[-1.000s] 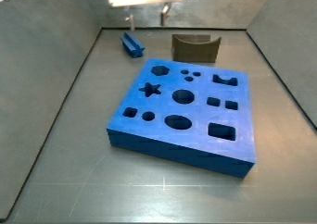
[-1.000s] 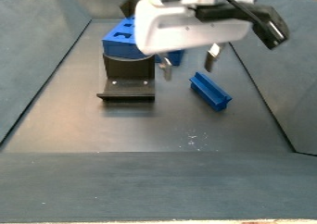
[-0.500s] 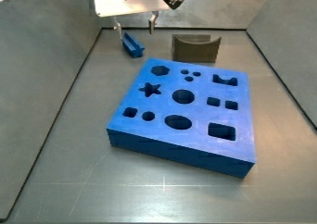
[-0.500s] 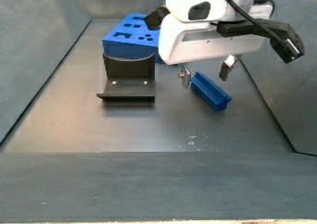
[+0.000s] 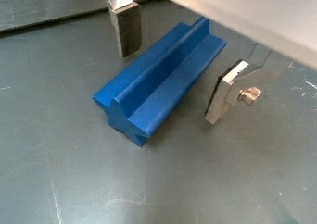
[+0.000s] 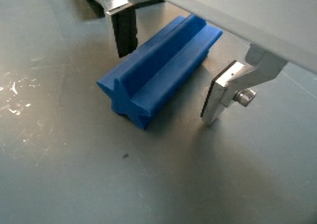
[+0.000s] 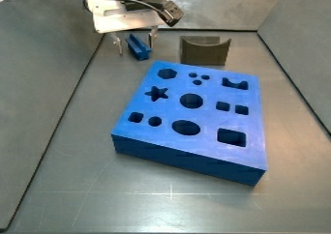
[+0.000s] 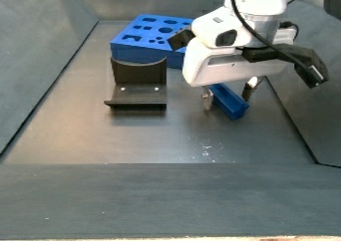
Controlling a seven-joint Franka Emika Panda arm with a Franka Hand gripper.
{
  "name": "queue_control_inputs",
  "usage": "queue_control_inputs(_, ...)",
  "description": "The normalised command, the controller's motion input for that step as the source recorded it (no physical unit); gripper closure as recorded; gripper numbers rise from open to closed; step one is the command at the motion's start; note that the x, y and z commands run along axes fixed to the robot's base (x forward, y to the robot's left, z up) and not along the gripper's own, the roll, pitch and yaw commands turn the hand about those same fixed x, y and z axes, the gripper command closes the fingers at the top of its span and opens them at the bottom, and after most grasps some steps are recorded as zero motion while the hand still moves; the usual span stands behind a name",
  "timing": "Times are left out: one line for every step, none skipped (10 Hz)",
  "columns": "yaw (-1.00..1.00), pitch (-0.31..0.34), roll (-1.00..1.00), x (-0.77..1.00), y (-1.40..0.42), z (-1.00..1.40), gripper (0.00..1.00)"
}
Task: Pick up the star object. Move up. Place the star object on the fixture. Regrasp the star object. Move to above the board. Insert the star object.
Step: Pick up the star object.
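Observation:
The star object (image 5: 158, 82) is a blue peg lying flat on the grey floor; it also shows in the other wrist view (image 6: 151, 72). My gripper (image 5: 175, 63) is low over it and open. One finger (image 5: 125, 31) stands on each side of the peg with a gap to it, as the other wrist view (image 6: 172, 64) shows too. In a side view the gripper (image 7: 135, 46) hides a small part of the peg (image 7: 138, 52); in the other side view the gripper (image 8: 228, 94) straddles the peg (image 8: 234, 102). The board (image 7: 195, 112) and the fixture (image 7: 204, 50) stand apart from it.
The board (image 8: 144, 36) lies in the middle of the walled grey bin, with the fixture (image 8: 136, 91) just beyond one end. The peg lies near a side wall (image 7: 77, 54). Bare floor (image 8: 160, 145) stretches beside the fixture.
My gripper has moved sideways to over the peg and come down, so its open fingers now stand either side of it. The peg, board and fixture have not moved.

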Motion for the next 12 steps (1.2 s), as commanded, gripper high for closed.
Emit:
queue_control_inputs(0.00,0.000,0.00,0.00,0.00,0.00,1.00)
queue_control_inputs(0.00,-0.069,0.00,-0.02,0.00,0.00,1.00)
queue_control_inputs(0.00,0.000,0.00,0.00,0.00,0.00,1.00)
queue_control_inputs(0.00,0.000,0.00,0.00,0.00,0.00,1.00)
queue_control_inputs(0.00,0.000,0.00,0.00,0.00,0.00,1.00)
queue_control_inputs(0.00,0.000,0.00,0.00,0.00,0.00,1.00)
queue_control_inputs(0.00,0.000,0.00,0.00,0.00,0.00,1.00)
queue_control_inputs(0.00,0.000,0.00,0.00,0.00,0.00,1.00)
queue_control_inputs(0.00,0.000,0.00,0.00,0.00,0.00,1.00)
queue_control_inputs(0.00,0.000,0.00,0.00,0.00,0.00,1.00)
queue_control_inputs(0.00,0.000,0.00,0.00,0.00,0.00,1.00)
queue_control_inputs(0.00,0.000,0.00,0.00,0.00,0.00,1.00)
